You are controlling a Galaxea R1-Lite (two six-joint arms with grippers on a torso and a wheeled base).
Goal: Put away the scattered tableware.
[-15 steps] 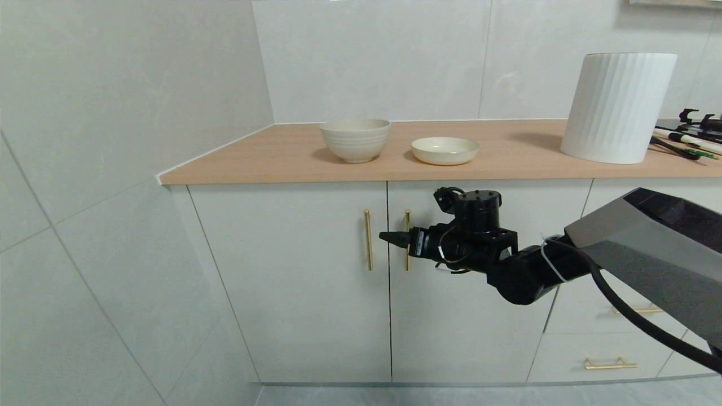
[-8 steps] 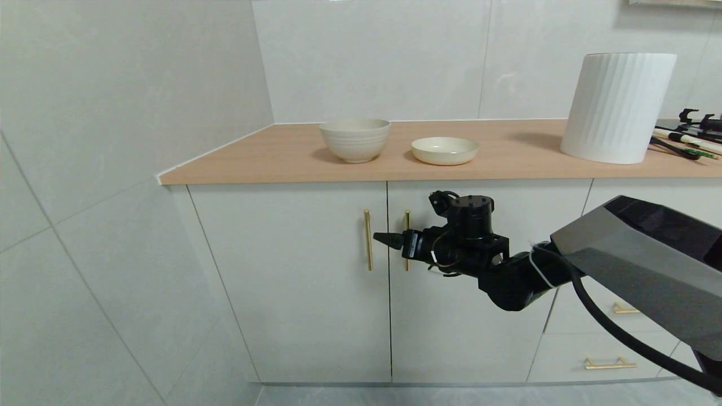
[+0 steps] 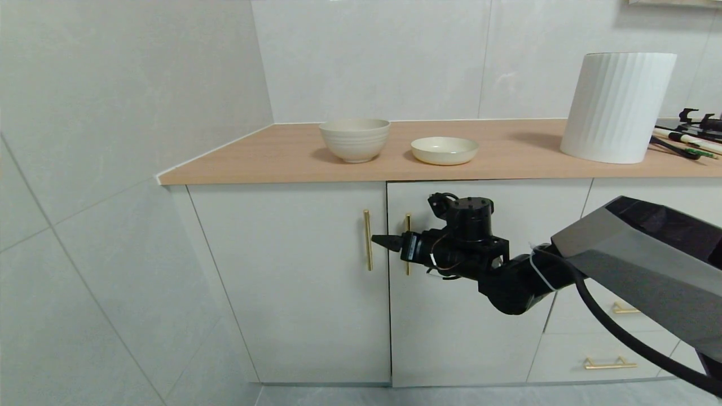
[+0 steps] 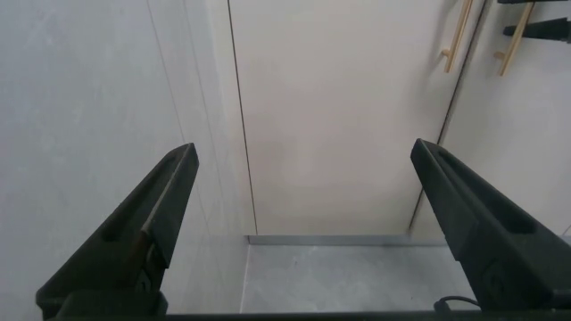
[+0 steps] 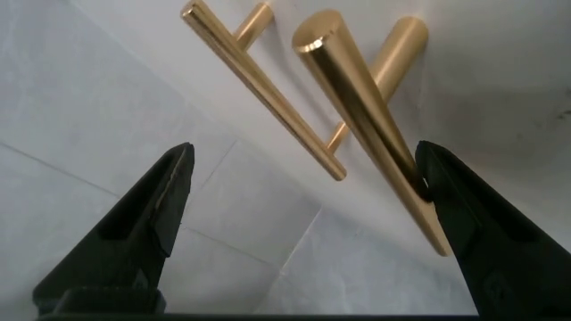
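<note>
A cream ribbed bowl (image 3: 355,139) and a shallow cream plate (image 3: 445,150) stand side by side on the wooden countertop (image 3: 271,160). Below them, my right gripper (image 3: 395,242) is at the right cabinet door's gold handle (image 3: 407,225). In the right wrist view that handle (image 5: 366,125) lies between the spread fingers of the open right gripper (image 5: 303,232), against one of them. The right door stands slightly ajar, with a dark gap along its top. My left gripper (image 4: 303,232) hangs open and holds nothing, facing the cabinet's foot and the floor.
The left door's gold handle (image 3: 368,239) is just beside the gripped one. A tall white ribbed container (image 3: 617,107) and several utensils (image 3: 688,141) sit at the counter's right end. Drawers with gold handles (image 3: 610,363) lie lower right. A tiled wall closes the left side.
My right gripper has shifted a little to the left along the cabinet front, then pulled the right door's handle outward, and the door has come slightly ajar. Bowl and plate have not moved.
</note>
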